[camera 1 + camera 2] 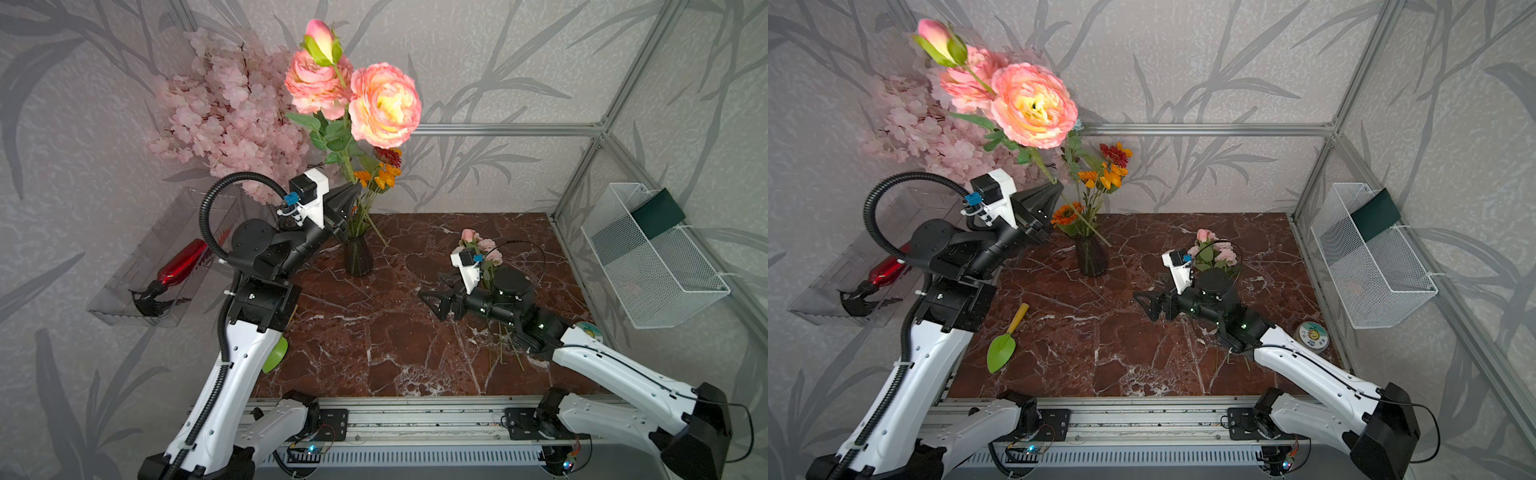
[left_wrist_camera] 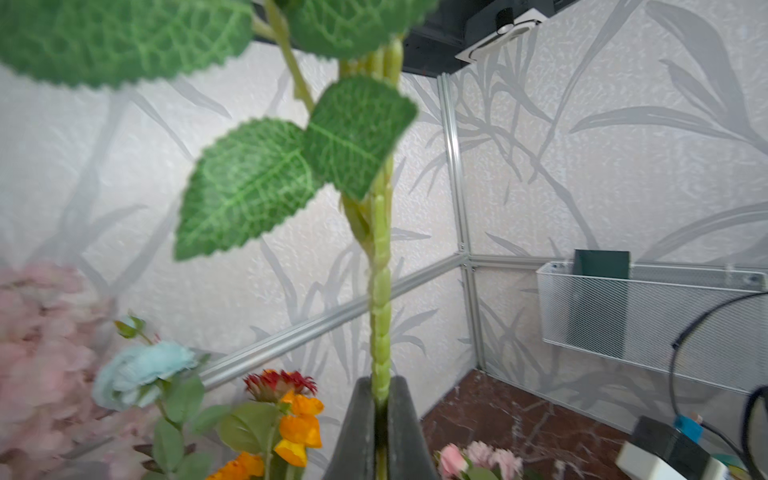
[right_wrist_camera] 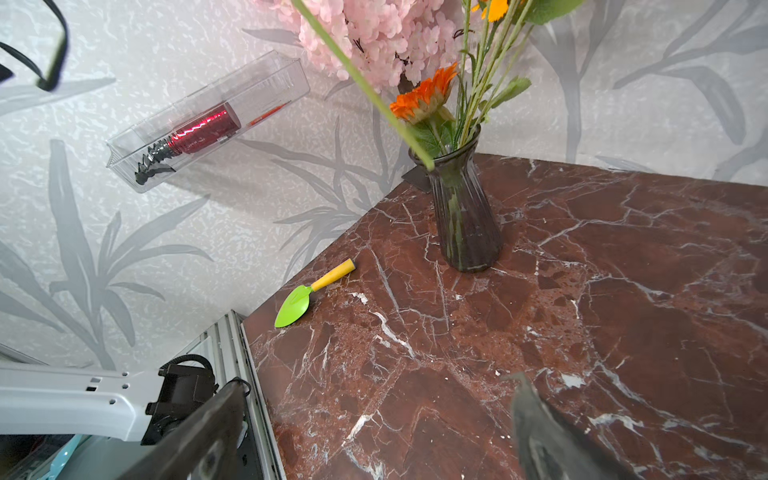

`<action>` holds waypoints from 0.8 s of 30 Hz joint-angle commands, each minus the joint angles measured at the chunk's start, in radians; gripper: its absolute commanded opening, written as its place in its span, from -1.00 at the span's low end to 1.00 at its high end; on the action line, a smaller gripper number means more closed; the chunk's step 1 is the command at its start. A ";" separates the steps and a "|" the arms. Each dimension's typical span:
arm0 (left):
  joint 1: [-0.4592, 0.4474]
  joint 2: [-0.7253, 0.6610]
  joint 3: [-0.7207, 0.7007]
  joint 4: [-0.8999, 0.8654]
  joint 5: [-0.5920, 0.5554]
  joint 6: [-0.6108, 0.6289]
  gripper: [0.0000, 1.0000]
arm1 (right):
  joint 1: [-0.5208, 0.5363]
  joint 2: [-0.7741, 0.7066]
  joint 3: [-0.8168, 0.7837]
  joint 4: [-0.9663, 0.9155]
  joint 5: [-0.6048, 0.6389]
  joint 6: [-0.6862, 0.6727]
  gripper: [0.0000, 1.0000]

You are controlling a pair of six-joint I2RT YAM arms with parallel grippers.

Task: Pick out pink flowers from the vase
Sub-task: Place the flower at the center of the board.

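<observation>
Pink flowers (image 1: 384,106), two open blooms and a bud on one leafy stalk, loom closest in both top views, held high over the table's (image 1: 374,332) far edge. The left tool (image 1: 355,191) is clenched on their stem high above the vase (image 1: 357,257). The vase stands near the far edge, left of its middle, and holds orange and red flowers (image 1: 384,172). A small pink bunch (image 1: 478,245) lies toward the right edge, behind the right tool (image 1: 432,305), whose jaws gape empty low over the table.

From the left wrist, the stem (image 2: 380,311) rises straight out of the shut jaws, with broad leaves (image 2: 249,187) above.

From the right wrist, the stem's lower end crosses the vase rim. It seems to hang just outside the mouth, though the overlap leaves that unsure.

The step in hand looks like the lift-out of this stalk. Next it should be carried clear of the orange stems, moved toward the right edge and laid beside the small pink bunch. The heavy blooms may make it swing.
</observation>
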State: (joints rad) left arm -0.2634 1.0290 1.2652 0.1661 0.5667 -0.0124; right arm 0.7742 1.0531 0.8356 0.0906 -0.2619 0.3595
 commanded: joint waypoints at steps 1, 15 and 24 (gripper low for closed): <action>-0.019 0.000 -0.104 -0.013 0.172 -0.077 -0.95 | 0.004 -0.025 0.045 -0.065 0.022 -0.056 0.99; -0.192 0.024 -0.363 0.096 0.345 0.016 -0.97 | 0.004 -0.021 0.022 0.022 0.005 -0.093 0.88; -0.205 0.046 -0.368 0.101 0.367 -0.002 -0.97 | 0.004 0.065 0.064 0.100 -0.091 -0.075 0.49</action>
State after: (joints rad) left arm -0.4633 1.0733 0.9001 0.2188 0.8997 -0.0029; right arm 0.7742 1.0966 0.8558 0.1303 -0.2981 0.2798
